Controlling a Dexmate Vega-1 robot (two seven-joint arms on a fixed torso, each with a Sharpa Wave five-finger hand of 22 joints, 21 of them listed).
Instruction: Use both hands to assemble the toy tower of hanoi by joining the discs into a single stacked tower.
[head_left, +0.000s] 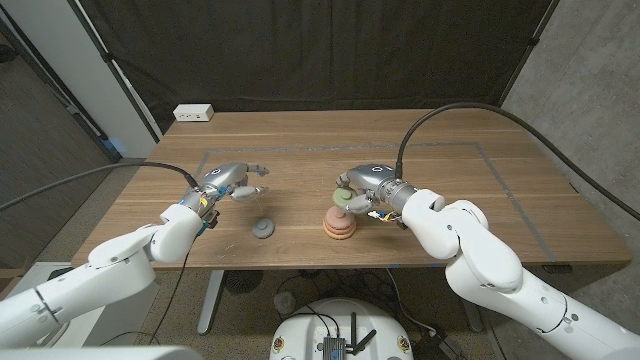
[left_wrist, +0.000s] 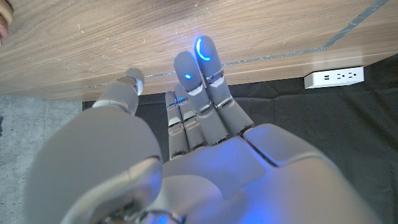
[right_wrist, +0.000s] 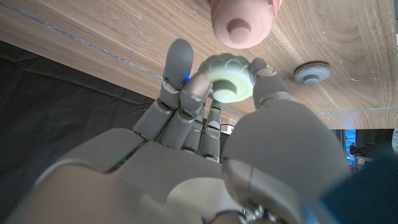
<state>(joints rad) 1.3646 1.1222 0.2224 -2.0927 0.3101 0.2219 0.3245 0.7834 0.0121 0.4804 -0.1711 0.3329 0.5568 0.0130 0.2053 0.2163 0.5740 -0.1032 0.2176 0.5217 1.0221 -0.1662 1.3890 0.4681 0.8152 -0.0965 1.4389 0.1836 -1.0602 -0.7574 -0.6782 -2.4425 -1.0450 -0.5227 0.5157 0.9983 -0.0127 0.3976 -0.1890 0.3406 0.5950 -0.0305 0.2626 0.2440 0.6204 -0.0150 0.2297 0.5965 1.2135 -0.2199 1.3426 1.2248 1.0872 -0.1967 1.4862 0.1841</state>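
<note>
A partial tower (head_left: 339, 226) of pink and orange discs stands near the table's front middle; its pink top (right_wrist: 243, 23) with a peg shows in the right wrist view. My right hand (head_left: 372, 188) pinches a pale green scalloped disc (head_left: 342, 197) (right_wrist: 229, 77) just above and beside the tower. A small grey disc (head_left: 263, 229) (right_wrist: 313, 72) lies on the table to the left of the tower. My left hand (head_left: 232, 182) hovers behind the grey disc, fingers (left_wrist: 200, 81) spread and holding nothing.
The wooden table (head_left: 300, 140) carries taped lines marking a work area. A white power strip (head_left: 193, 113) (left_wrist: 334, 77) sits at the far left edge. A dark curtain hangs behind the table.
</note>
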